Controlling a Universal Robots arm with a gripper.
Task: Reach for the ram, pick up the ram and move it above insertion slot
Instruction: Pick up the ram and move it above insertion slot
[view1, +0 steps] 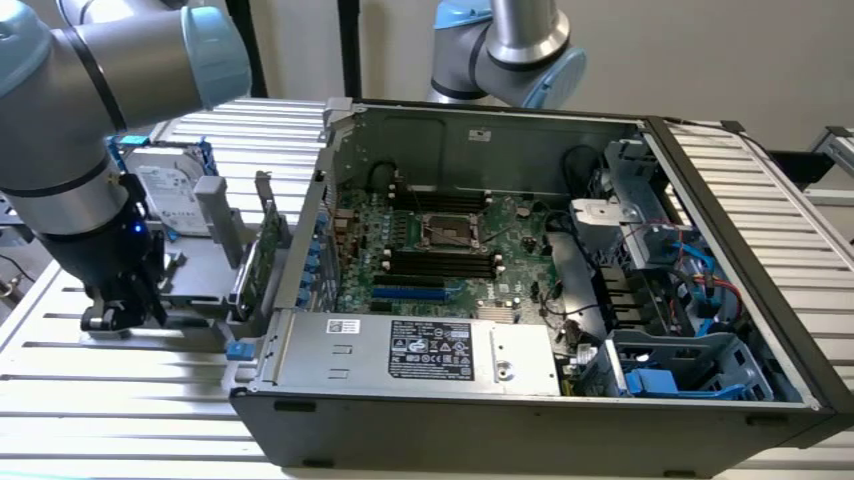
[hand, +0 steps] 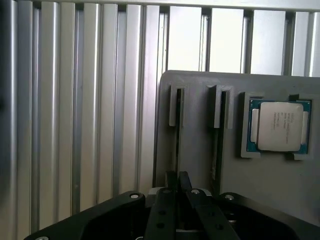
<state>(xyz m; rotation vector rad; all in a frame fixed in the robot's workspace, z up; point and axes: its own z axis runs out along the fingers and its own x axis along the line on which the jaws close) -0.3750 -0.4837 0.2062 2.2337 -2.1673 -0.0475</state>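
Gripper (hand: 178, 176) at slot (hand: 177, 131) in holder (hand: 200, 150); CPU (hand: 280, 125) alongside, hard drive (view1: 167, 195) nearby.

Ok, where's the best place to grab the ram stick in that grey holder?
The ram stands on edge in the grey holder's narrow slot, so probably grip its exposed top edge mid-length, coming straight down, pinching across the thin faces.

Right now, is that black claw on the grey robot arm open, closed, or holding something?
Gripper: closed on the thin, edge-on ram stick in the grey plastic holder.
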